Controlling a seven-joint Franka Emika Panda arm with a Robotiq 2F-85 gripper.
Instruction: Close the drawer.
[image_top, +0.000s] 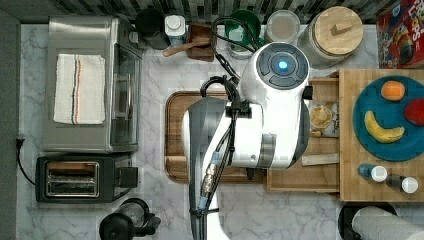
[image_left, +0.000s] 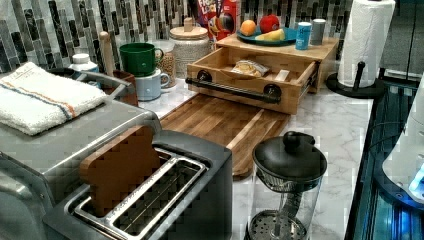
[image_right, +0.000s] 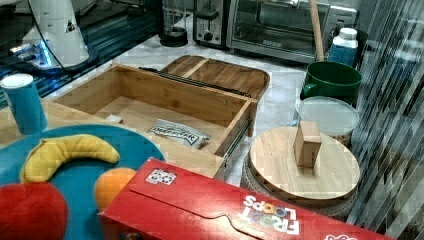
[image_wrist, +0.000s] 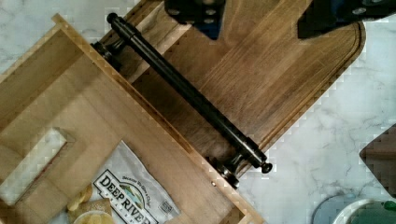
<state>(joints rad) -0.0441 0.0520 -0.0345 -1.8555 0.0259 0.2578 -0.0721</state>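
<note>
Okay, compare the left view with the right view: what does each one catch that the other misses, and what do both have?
Left view alone: the folded towel on the toaster oven and the paper towel roll.

Right view alone: the wooden jar lid seen from above and the lettering on the red cereal box.

Both: the drawer pulled open with a chip bag inside, its black bar handle, the brown cutting board, and the green mug.
</note>
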